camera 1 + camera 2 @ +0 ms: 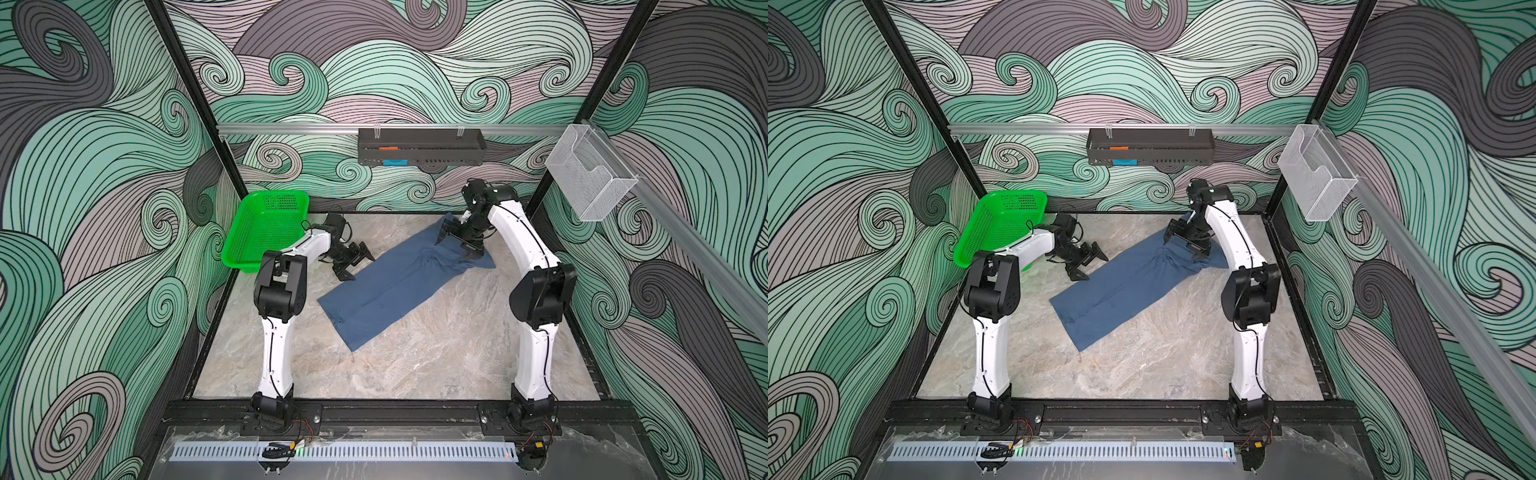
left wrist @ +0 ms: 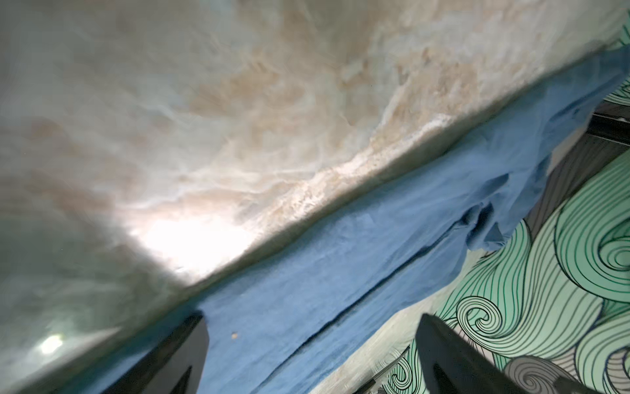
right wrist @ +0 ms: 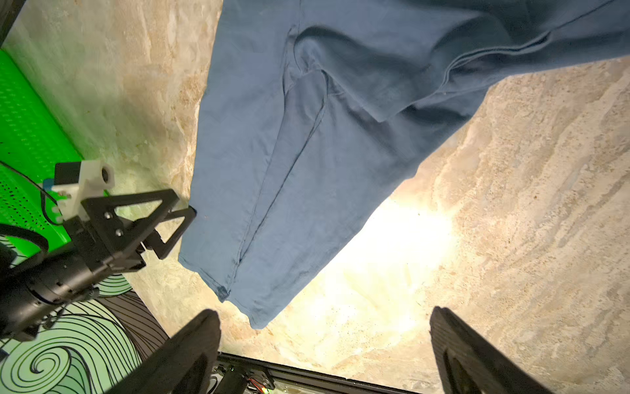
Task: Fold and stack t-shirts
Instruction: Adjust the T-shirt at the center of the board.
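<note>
Swirl-print walls [image 1: 104, 166] on three sides, one marble-look table [image 1: 415, 374] under everything. I'm placing things off the one green basket [image 1: 266, 232], which sits at the table's back-left corner.

Two arms. Left arm [image 1: 276, 332] reaches past the basket's near-right corner and hides part of it in both top views. Right arm [image 1: 536, 328] stands well apart from the basket, across the table.

One t-shirt [image 1: 395, 286], slate blue. It lies flat on the table to the right of the basket, not touching it. It's folded in to a long narrow strip lying diagonally, one end toward the back wall, the other toward the front. One lengthwise crease, wrinkles bunched at the back end.

One dark tray [image 1: 419, 147] hangs on the back-wall rail, up and right of the basket. One wire holder [image 1: 590, 178] hangs on the side rail, well apart from the basket.

Two grippers, both with jaws spread wide and nothing between them. Left gripper [image 1: 358, 266] sits between the basket and the t-shirt, just beside the shirt's long edge. In the right wrist view its fingertip [image 3: 189, 215] is right at that edge; I can't tell if it touches. Right gripper [image 1: 457, 245] is over the shirt's back end, the end farthest from the basket. I can't tell if its tips press the cloth.

Smallest: one orange bit [image 1: 388, 148] and one blue bit [image 1: 395, 162] at the tray, too small to identify.
</note>
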Controlling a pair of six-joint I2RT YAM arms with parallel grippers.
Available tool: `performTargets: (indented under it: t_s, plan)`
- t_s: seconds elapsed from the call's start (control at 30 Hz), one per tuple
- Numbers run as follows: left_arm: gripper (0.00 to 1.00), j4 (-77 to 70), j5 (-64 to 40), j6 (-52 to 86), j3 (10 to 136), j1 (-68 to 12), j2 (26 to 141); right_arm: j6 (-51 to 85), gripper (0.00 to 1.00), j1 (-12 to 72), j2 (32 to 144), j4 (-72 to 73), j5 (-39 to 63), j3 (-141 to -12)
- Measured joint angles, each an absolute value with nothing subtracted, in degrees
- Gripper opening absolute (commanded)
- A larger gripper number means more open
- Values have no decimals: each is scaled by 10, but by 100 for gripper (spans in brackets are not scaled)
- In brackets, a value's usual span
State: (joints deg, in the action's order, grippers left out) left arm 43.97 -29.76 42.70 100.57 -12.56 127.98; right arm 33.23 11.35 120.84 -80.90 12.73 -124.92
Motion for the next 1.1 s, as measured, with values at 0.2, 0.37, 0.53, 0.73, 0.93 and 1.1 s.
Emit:
performTargets:
  t_s: [0.2,0.37,0.53,0.73,0.93,1.1]
  plan:
    - [99,510,-232,415,1052,-141,1298,313,99,131,1167,-808,125,-1206]
    - [99,527,-211,409,1020,-175,1285,303,99,143,1138,-808,124,-1162]
    - [99,527,-204,413,949,-212,1244,294,99,141,1116,-808,120,-1139]
    - [99,517,-208,450,876,-279,1202,277,99,129,1085,-807,118,-1121]
    - [98,491,-251,514,852,-401,1193,257,99,100,1058,-806,119,-1090]
    - [99,517,-225,522,882,-455,1197,245,99,80,1041,-806,119,-1080]
